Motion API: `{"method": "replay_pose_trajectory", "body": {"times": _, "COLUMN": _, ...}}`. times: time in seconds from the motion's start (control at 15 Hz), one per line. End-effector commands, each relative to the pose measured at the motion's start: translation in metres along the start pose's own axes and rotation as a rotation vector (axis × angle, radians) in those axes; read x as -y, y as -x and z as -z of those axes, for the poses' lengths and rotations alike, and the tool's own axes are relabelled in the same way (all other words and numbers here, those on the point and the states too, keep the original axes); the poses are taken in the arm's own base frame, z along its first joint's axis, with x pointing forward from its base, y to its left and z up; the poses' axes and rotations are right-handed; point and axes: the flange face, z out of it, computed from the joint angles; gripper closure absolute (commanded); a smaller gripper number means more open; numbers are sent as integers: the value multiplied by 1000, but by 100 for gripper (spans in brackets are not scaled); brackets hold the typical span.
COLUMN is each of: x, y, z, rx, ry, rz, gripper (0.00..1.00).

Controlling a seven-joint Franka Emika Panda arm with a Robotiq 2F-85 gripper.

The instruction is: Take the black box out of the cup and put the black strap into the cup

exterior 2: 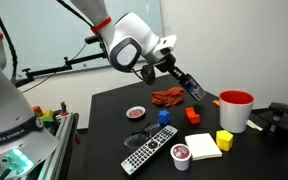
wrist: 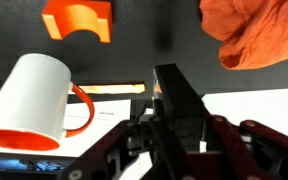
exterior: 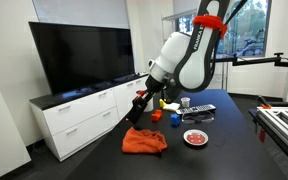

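- Beside the cup (exterior 2: 236,110), clear of its rim and up off the worktop (exterior 2: 264,155), the black box (wrist: 176,95) is gripped in the pincer (exterior 2: 189,87), whose jaws are drawn in narrow against the box's two long flanks.
- The box is judged light and rigid. It is a small matt rectangular block with flat faces, so a pinch squarely across those faces, as at present, is well suited (smooth sides may slip if the block is tilted).
- The cup is seen as a hard, glossy mug, white outside and red within, with a red handle. It is judged stiff but easily tipped if nudged at the rim.
- The black strap cannot be made out with certainty. It is expected to be limp and light, and best pinched at mid-length so that both ends hang and can be fed into the cup.
- Beyond the box from the cup, a soft, crumpled orange cloth (exterior 2: 169,97) is spread on the worktop.
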Motion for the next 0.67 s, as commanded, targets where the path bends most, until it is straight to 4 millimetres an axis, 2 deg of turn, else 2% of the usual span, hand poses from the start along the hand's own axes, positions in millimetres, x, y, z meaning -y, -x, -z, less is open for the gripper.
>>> {"method": "replay_pose_trajectory", "body": {"times": 0.0, "x": 6, "y": 11, "z": 9, "rx": -78, "ry": 46, "rz": -28, "gripper": 92}}
{"method": "replay_pose_trajectory", "body": {"times": 0.33, "x": 19, "y": 16, "z": 8, "rx": -74, "ry": 78, "rz": -87, "gripper": 92}}
{"method": "replay_pose_trajectory", "body": {"times": 0.6, "x": 21, "y": 17, "z": 8, "rx": -76, "ry": 110, "rz": -129, "gripper": 92}}
